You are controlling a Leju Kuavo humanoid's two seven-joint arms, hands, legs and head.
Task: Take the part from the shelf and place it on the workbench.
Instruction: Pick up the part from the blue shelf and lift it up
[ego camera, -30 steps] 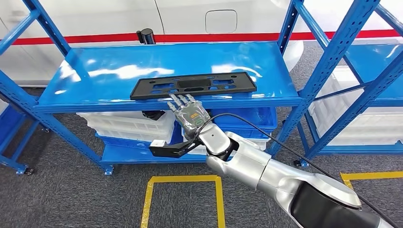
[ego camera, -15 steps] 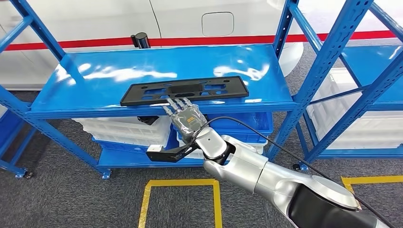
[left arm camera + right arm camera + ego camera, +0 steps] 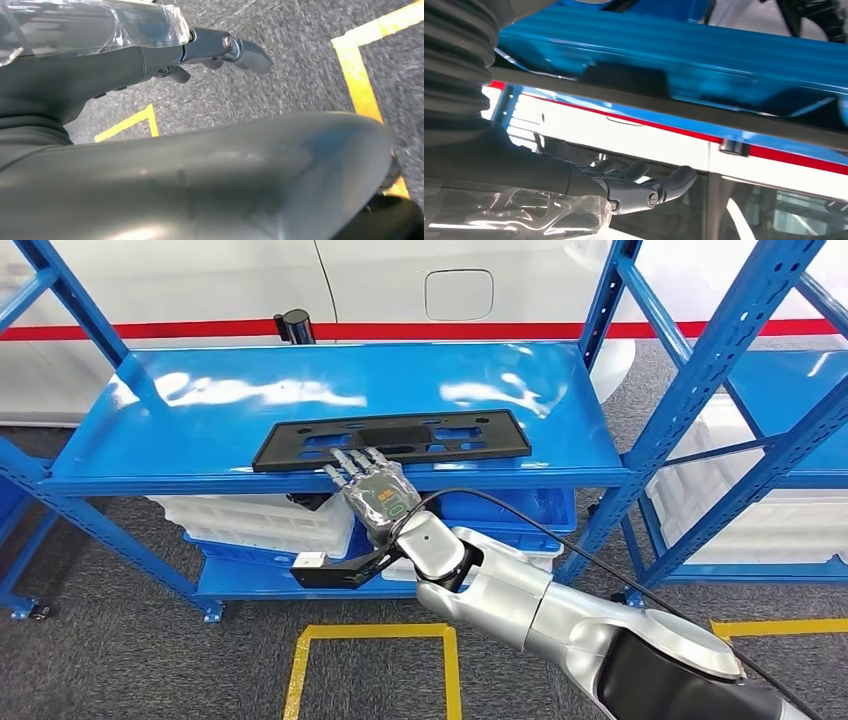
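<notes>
Black plastic, the part is laid flat on the blue shelf. At its 6 o'clock edge the right hand is reached out, fingers spread, nothing held. The left hand is empty.

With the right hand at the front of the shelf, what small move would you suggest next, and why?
Probably ease the right hand a little further forward and close it on the black part's near edge. Its fingers are spread at that edge and hold nothing, and the part lies flat on the blue shelf.
</notes>
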